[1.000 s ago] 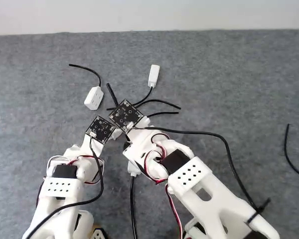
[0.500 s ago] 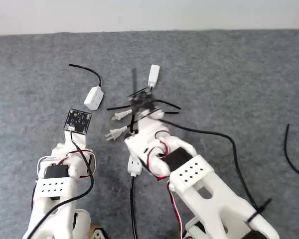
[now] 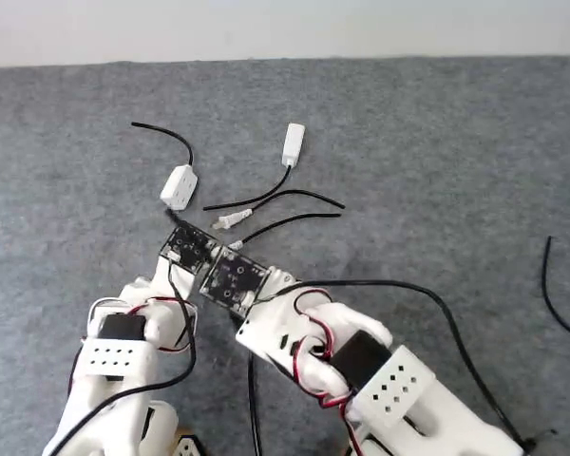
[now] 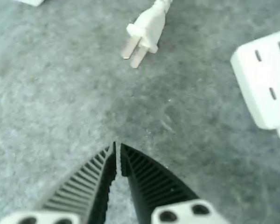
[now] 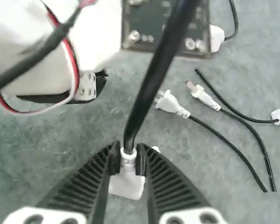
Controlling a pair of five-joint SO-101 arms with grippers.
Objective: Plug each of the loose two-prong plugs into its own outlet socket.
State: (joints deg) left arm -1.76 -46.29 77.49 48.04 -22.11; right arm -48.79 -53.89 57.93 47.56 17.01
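Observation:
My right gripper [image 5: 126,148] is shut on the neck of a white two-prong plug [image 5: 126,183], and its black cord [image 5: 154,74] runs up between the fingers. Two loose two-prong plugs [image 5: 170,103] [image 5: 200,95] lie on the carpet just beyond it. My left gripper [image 4: 117,150] is shut with nothing in it, low over the carpet. Ahead of it lie one plug [image 4: 144,28] and a white outlet socket [image 4: 266,88]. From above, a second socket [image 3: 179,186] sits just past the left wrist board [image 3: 192,249], the plugs [image 3: 226,221] [image 3: 236,245] lie beside it, and another socket [image 3: 293,144] is farther back.
The two wrists sit close together, the right wrist board [image 3: 236,275] almost touching the left one. Thin black cords [image 3: 294,195] cross the grey carpet [image 3: 437,142] behind the plugs. Another cord [image 3: 551,285] lies at the right edge.
The right wrist has pulled back from the plugs toward the near left, beside the left wrist. The left wrist swung out left, then returned near the socket.

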